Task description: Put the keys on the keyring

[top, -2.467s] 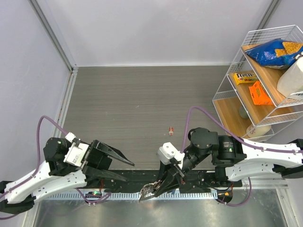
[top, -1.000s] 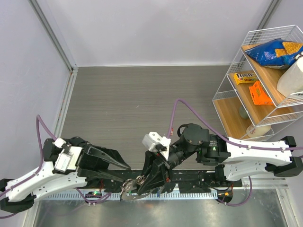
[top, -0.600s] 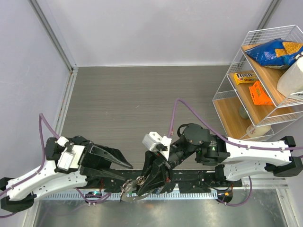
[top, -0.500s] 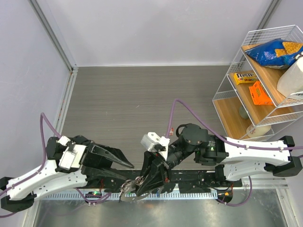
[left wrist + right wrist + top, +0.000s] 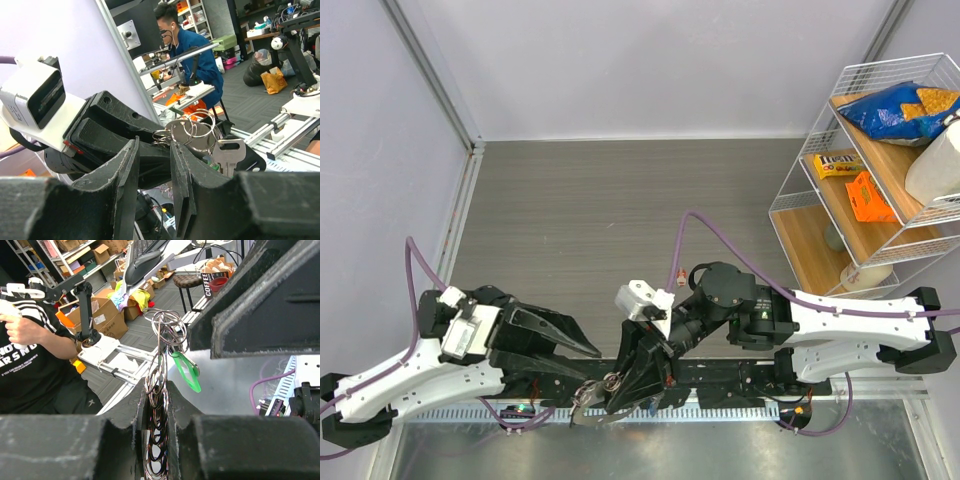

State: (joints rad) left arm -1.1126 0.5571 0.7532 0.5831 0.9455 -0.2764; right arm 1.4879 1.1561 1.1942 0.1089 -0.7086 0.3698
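Thin silver wire keyring [image 5: 159, 375], several stacked loops, clamped upright in the right gripper [image 5: 156, 390].
A green-headed key [image 5: 184, 371] and a plain silver key [image 5: 227, 152] hang from it above the grey table's [image 5: 620, 200] near edge; the left gripper [image 5: 155, 150], jaws slightly apart, points at the loops.

The keyring [image 5: 159, 382] is clamped between the fingers of the right hand [image 5: 154, 405], above the near edge of the bench [image 5: 600, 220], with keys [image 5: 186, 371] hung on it. The left hand [image 5: 154, 150] is placed just left of the keyring. A small reddish object is found on the bench behind the keyring, well apart, and a wire rack [image 5: 788, 198] is set far to the right.
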